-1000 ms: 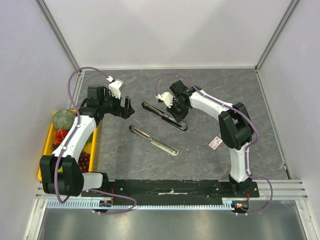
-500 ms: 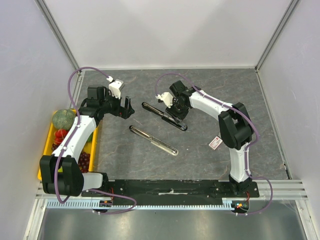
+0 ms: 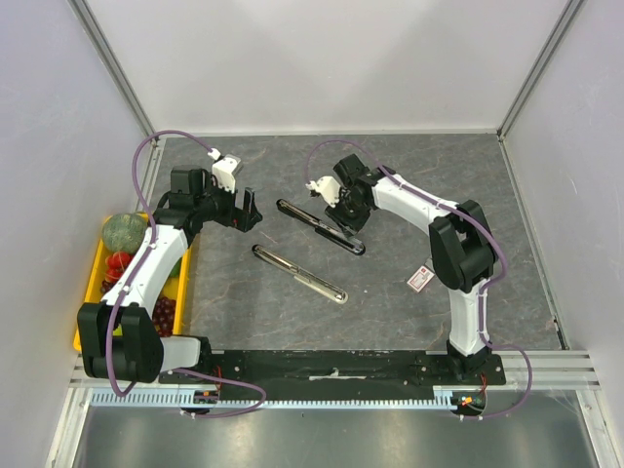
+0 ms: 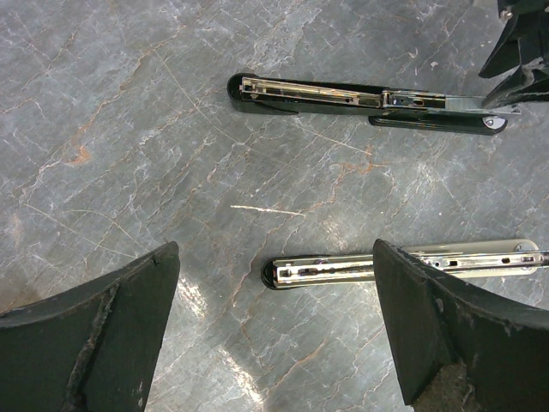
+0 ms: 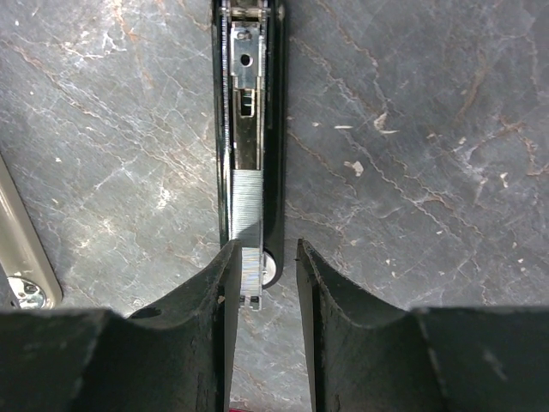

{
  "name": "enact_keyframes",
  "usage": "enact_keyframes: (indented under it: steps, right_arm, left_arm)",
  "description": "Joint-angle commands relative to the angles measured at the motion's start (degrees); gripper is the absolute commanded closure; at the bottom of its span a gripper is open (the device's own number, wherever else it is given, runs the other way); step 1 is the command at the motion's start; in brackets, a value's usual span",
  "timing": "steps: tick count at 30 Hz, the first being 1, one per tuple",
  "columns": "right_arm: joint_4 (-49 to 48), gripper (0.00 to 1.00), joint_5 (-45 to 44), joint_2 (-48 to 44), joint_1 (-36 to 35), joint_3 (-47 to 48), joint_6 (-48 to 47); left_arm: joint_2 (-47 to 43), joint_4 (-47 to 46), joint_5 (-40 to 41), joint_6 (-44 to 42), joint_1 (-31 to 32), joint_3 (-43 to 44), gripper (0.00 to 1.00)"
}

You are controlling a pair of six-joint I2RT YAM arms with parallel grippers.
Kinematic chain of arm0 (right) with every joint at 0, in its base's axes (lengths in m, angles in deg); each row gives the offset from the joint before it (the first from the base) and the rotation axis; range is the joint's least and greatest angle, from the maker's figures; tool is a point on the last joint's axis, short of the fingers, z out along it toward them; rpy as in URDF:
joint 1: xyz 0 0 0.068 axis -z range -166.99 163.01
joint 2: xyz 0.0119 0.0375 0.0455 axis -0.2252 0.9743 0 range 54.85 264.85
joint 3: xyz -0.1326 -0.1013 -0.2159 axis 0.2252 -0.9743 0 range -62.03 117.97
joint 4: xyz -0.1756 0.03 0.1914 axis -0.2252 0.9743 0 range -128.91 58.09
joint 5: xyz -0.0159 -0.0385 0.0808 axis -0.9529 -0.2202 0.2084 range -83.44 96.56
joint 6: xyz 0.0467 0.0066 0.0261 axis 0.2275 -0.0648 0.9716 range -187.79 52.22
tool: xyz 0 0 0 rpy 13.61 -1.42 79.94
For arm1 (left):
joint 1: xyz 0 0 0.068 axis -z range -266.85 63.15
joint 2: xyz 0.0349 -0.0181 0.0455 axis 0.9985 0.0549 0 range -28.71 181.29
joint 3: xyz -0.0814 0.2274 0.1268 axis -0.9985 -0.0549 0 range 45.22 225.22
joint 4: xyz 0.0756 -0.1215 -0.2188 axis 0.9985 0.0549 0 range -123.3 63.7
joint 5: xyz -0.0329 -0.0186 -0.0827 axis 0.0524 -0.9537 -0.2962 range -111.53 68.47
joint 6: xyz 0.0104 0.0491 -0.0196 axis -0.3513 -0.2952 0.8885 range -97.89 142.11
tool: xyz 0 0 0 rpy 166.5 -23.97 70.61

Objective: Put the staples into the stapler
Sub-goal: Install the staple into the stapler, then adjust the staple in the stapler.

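A black stapler [image 3: 320,226] lies open on the grey table, its metal channel facing up. In the right wrist view a grey staple strip [image 5: 246,206] lies in that channel [image 5: 249,103], its near end sticking out past the stapler's end. My right gripper [image 5: 267,249] hovers over that end with its fingers a little apart; the strip's tip sits beside the left finger [image 5: 219,283]. The staples box [image 3: 420,278], white with red print, lies near the right arm. My left gripper [image 4: 273,257] is wide open and empty, left of both stapler pieces.
A second long silver and beige stapler piece [image 3: 298,273] lies in front of the black one and also shows in the left wrist view [image 4: 343,268]. A yellow bin [image 3: 91,283] of fruit stands at the left edge. Walls enclose the table.
My right gripper has shifted very slightly to the right over the black stapler's end. The left arm and the stapler pieces have not moved.
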Motion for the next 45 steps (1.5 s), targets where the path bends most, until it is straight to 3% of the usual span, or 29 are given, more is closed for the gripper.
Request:
enact_keyframes:
  steps: [1, 45]
  right_arm:
    - [-1.20, 0.61, -1.12, -3.00, 0.76, 2.25, -0.26]
    - [-1.46, 0.62, -1.03, 2.45, -0.55, 1.81, -1.14]
  left_arm:
    - [0.03, -2.14, -0.48, 0.73, -0.38, -0.11, 0.00]
    - [-0.15, -1.97, -0.66, 0.90, -0.38, 0.07, 0.00]
